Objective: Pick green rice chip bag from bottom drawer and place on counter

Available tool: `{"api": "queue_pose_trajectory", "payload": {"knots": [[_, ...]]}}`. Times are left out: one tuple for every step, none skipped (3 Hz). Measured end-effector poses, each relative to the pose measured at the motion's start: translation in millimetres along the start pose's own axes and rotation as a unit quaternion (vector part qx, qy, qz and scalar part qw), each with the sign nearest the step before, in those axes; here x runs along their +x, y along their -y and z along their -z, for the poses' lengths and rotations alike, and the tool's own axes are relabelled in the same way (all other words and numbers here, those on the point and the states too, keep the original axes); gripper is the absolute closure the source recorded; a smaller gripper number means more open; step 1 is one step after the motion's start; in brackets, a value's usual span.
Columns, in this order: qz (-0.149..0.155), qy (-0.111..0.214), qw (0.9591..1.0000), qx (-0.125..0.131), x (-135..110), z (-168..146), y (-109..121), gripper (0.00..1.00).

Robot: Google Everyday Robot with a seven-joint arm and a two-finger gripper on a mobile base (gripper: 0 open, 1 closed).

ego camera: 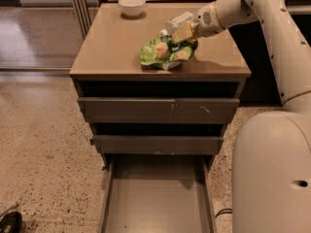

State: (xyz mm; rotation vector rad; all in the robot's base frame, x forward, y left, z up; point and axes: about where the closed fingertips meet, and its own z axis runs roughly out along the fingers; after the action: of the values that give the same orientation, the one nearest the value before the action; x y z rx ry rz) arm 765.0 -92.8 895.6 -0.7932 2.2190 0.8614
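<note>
The green rice chip bag [164, 52] lies crumpled on the counter [112, 47], right of its middle. My gripper [183, 34] is at the bag's upper right edge, reaching in from the right and touching or nearly touching it. The bottom drawer [155, 203] is pulled out far towards the camera and shows only its flat grey floor.
A white bowl [131, 5] stands at the counter's back edge. The pale shape just behind the bag is my gripper's other finger. The two upper drawers [158, 109] are pulled out a little. My white base [272, 174] fills the lower right. Speckled floor lies to the left.
</note>
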Motion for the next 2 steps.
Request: {"api": "queue_pose_trajectory", "payload": {"knots": [[0.000,0.000,1.0000,0.000,0.0,0.0,0.0,0.11],[0.000,0.000,1.0000,0.000,0.0,-0.1,0.0,0.00]]}}
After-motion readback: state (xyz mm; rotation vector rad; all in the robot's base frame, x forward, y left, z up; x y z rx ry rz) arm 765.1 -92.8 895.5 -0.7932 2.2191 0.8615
